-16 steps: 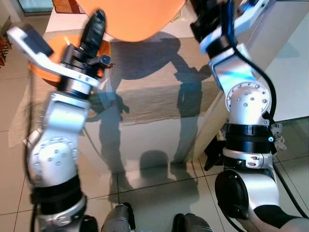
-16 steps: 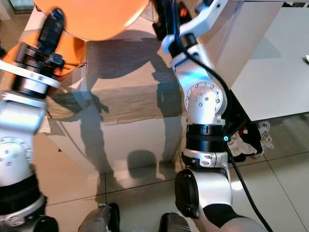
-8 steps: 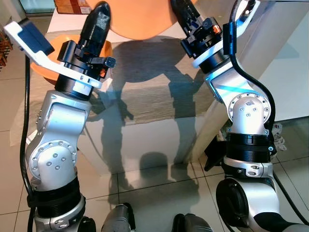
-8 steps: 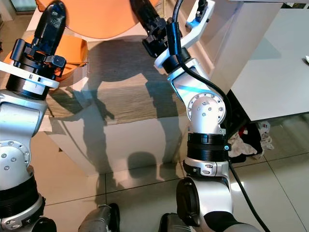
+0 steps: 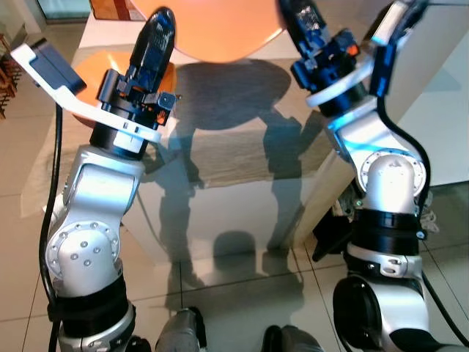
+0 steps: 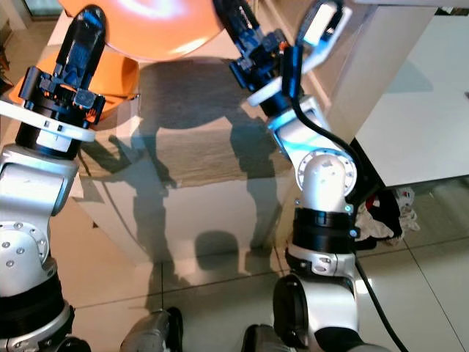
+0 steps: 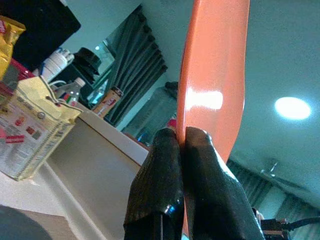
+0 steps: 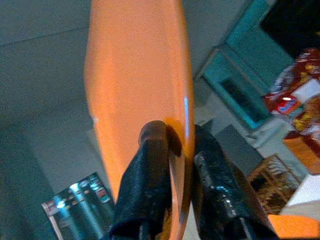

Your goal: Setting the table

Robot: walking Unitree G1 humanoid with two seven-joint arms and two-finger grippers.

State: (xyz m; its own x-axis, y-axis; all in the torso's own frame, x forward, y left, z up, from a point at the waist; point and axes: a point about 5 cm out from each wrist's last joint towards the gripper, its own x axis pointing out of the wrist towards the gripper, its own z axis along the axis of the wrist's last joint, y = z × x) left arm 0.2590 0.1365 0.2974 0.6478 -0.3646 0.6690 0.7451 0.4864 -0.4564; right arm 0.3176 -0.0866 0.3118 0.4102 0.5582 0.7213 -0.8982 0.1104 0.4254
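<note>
Tabletop carries a beige runner and a second orange plate near its far left corner. Orange plate is raised above it, gripped at opposite rims by left gripper and right gripper, jaws clamped narrowly.

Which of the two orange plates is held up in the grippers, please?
The large round orange plate, pinched at its rim by the left gripper and right gripper; the other orange plate lies on the table.

Pale tiled floor, white table at right, round ceiling light.
</note>
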